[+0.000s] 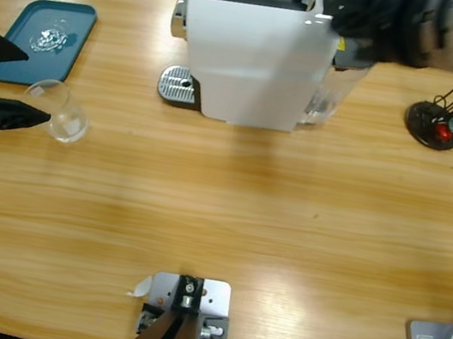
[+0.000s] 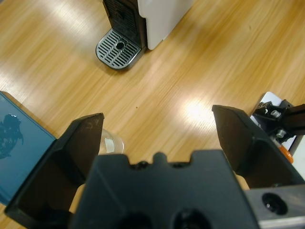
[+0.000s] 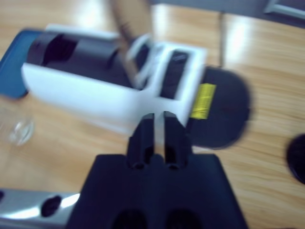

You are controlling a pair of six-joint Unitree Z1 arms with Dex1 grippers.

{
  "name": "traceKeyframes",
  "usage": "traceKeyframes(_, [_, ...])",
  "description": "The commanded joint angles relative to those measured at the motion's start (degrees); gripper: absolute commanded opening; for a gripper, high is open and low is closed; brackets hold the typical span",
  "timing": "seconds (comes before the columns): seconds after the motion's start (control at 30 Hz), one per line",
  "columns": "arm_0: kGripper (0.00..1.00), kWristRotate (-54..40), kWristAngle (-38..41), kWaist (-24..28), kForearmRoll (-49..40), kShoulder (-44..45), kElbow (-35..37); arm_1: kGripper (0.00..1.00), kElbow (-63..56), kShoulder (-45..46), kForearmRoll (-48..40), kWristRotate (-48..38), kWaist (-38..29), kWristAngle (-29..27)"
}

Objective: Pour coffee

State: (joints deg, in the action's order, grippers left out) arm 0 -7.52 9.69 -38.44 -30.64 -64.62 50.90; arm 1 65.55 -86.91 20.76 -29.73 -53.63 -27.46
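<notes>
The left gripper (image 1: 15, 82) held its jaws spread wide just short of the clear glass (image 1: 61, 110) on the bench (image 1: 287, 223), beside the blue tray (image 1: 13, 64). The right gripper (image 3: 155, 126), jaws clenched, hovered above the white coffee machine (image 1: 245, 59).

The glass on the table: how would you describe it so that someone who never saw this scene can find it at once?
Start at the white coffee machine at the table's far middle, then look toward the blue tray at the left end. The glass stands on bare wood just beside the tray's near corner, just beyond the open jaws of the left claw. It is the only clear, colourless drinking glass there.
</notes>
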Motion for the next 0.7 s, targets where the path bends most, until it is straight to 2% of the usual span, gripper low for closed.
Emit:
traceKeyframes(0.03, [1.000,2.38,-0.46,0.64,-0.66,1.78,-2.04,0.000,-1.83,3.96,-12.62,-1.83,2.65,-6.03])
traceKeyframes(0.17, [1.000,2.45,-0.46,0.66,-0.91,1.94,-2.00,0.000,1.05,0.43,-19.14,-1.83,5.25,-1.25])
traceKeyframes(0.33, [1.000,2.42,-0.46,0.64,-1.09,1.95,-2.05,0.000,4.95,-5.31,-19.18,-0.47,5.29,3.76])
traceKeyframes(0.7, [1.000,2.42,-0.55,0.64,-1.17,2.48,-2.90,0.000,9.12,-10.60,-20.90,-0.24,-0.88,5.43])
